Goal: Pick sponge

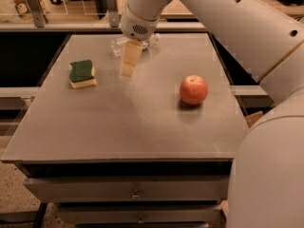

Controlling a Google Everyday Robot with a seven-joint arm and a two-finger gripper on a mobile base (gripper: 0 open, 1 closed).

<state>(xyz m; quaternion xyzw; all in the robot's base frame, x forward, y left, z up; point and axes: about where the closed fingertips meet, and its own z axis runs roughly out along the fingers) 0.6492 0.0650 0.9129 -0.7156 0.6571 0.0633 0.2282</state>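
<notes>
The sponge (82,73), dark green on top with a pale yellow base, lies flat on the left part of the grey table (133,122). My gripper (127,69) hangs from the white arm above the table's back middle, pointing down. It is to the right of the sponge, about a sponge's width away, and holds nothing that I can see.
A red apple (193,90) sits on the right part of the table. A clear plastic bottle (117,45) lies at the back, partly hidden behind my gripper. The white arm fills the right side of the view. Drawers run below the table's front edge.
</notes>
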